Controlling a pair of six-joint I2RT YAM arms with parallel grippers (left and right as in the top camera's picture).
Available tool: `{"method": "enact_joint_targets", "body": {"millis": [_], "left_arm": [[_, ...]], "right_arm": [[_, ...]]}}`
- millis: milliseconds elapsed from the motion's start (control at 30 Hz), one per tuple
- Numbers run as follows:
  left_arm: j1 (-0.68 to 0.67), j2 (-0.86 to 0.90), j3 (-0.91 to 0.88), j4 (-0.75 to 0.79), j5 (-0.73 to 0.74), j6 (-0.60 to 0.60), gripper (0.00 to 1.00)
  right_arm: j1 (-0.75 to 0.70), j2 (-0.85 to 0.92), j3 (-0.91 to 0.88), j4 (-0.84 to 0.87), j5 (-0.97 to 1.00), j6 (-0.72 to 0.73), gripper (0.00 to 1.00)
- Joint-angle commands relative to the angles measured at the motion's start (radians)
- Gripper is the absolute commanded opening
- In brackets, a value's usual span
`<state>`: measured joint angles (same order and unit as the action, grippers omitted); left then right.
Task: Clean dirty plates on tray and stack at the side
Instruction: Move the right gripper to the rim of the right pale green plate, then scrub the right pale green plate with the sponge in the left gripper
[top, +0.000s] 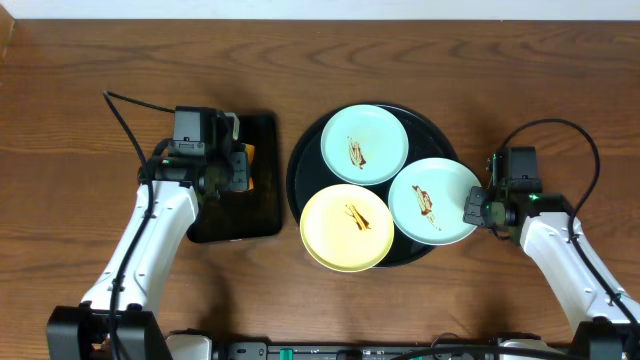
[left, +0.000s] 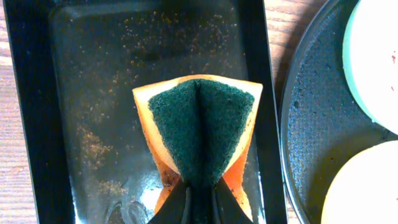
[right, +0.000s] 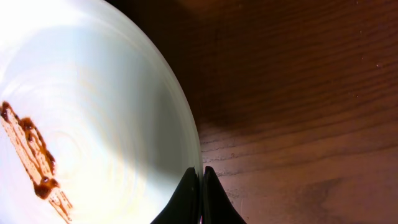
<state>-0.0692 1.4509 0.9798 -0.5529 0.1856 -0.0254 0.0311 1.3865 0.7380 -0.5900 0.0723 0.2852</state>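
Three smeared plates lie on the round black tray (top: 305, 150): a pale blue-green plate (top: 364, 143) at the back, a pale yellow plate (top: 346, 227) at the front, and a second pale blue-green plate (top: 433, 200) on the right. My right gripper (top: 474, 207) is shut on the right edge of this second plate (right: 93, 124), which bears a brown smear. My left gripper (left: 200, 198) is shut on an orange sponge with a green scouring face (left: 200, 127), folded, over the rectangular black tray (left: 93, 93).
The rectangular black tray (top: 262, 195) lies left of the round tray and is speckled with brown crumbs. Bare wooden table (right: 298, 93) lies to the right of the held plate. The round tray's rim (left: 292, 124) is close to the sponge's right.
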Motion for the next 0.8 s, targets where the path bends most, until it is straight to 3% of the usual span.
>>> {"method": "enact_joint_targets", "body": {"millis": [0, 600, 767], "left_arm": [[0.000, -0.015, 0.006, -0.006, 0.013, 0.005, 0.07], [-0.001, -0.065, 0.007, 0.018, 0.020, 0.006, 0.07], [-0.035, -0.114, 0.007, 0.098, 0.267, -0.023, 0.07]], "right_arm": [[-0.008, 0.001, -0.006, 0.000, -0.002, 0.003, 0.01], [-0.008, 0.001, -0.006, 0.000, -0.002, 0.006, 0.01], [-0.008, 0.001, -0.006, 0.000, -0.002, 0.006, 0.01]]}}
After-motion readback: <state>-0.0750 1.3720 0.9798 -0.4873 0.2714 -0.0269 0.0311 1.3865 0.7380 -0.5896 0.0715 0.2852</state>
